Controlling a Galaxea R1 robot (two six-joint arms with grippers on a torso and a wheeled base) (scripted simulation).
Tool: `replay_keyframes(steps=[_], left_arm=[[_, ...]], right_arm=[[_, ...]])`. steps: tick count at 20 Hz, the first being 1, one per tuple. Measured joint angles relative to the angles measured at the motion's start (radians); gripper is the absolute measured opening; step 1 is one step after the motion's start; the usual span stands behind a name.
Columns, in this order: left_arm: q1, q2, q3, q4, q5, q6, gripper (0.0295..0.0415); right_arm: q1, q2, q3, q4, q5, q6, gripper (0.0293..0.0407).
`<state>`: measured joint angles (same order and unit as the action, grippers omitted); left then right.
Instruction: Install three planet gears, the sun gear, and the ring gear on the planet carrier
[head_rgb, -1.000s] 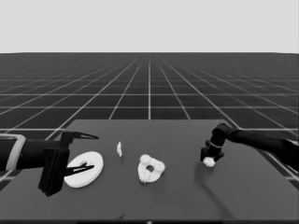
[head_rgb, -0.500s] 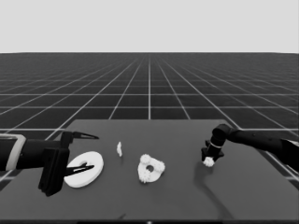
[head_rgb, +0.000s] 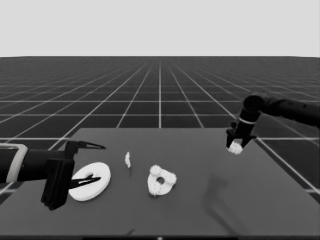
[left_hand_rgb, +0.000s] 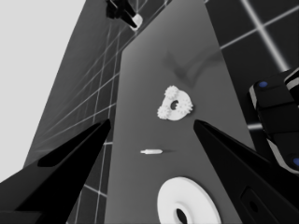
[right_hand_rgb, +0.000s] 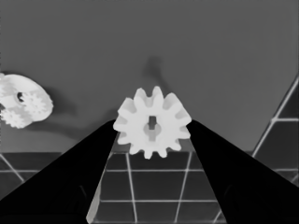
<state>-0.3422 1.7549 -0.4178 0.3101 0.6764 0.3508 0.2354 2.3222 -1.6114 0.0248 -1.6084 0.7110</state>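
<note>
Head view first: the right claw (head_rgb: 235, 145) hangs above the table (head_rgb: 200, 210) toward its far right side, arm coming in from the right edge, and pinches a small gear (head_rgb: 235, 147) lifted clear of the surface. Near the table's middle lies the smaller round part (head_rgb: 161, 180) with gears (head_rgb: 171, 176) seated on it around its dark hole. Left of it, apart from it, stands a thin white piece (head_rgb: 128, 159). Farther left the larger round part (head_rgb: 90, 181) lies flat under the fingers of the left claw (head_rgb: 97, 162), which waits over the table's left end, fingers spread, holding nothing.

Left wrist view: the left claw's two dark wedges stand wide apart. Between them lie the larger round part (left_hand_rgb: 188, 210), then the thin white piece (left_hand_rgb: 152, 151), then the smaller round part (left_hand_rgb: 175, 105) with its gears. Far off, the right claw (left_hand_rgb: 133, 19) carries its gear (left_hand_rgb: 135, 21) over the table.

Right wrist view: the right claw (right_hand_rgb: 152, 127) is pressed onto the toothed gear (right_hand_rgb: 152, 122), one finger on each side of its rim; a slot shows in the gear's centre. Below, well apart, sits the smaller round part (right_hand_rgb: 23, 105) with two gears visible on it.
</note>
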Motion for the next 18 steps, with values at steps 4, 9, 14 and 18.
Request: replay_keyframes(steps=[4, 9, 14, 18], left_arm=[[0.000, 0.000, 0.000, 0.000, 0.000, 0.000, 0.0385], [0.000, 0.000, 0.000, 0.000, 0.000, 0.000, 0.0385], [0.000, 0.000, 0.000, 0.000, 0.000, 0.000, 0.0385], [0.000, 0.000, 0.000, 0.000, 0.000, 0.000, 0.0385]], right_arm=[[0.006, 0.468, 0.215, 0.025, 0.028, 0.706, 0.0310], [0.007, 0.712, -0.016, 0.025, 0.028, 0.694, 0.0309], [-0.264, 0.735, -0.075, -0.243, 0.078, 0.665, 0.0309], [-0.324, 0.750, -0.130, -0.297, 0.100, 0.631, 0.0309]])
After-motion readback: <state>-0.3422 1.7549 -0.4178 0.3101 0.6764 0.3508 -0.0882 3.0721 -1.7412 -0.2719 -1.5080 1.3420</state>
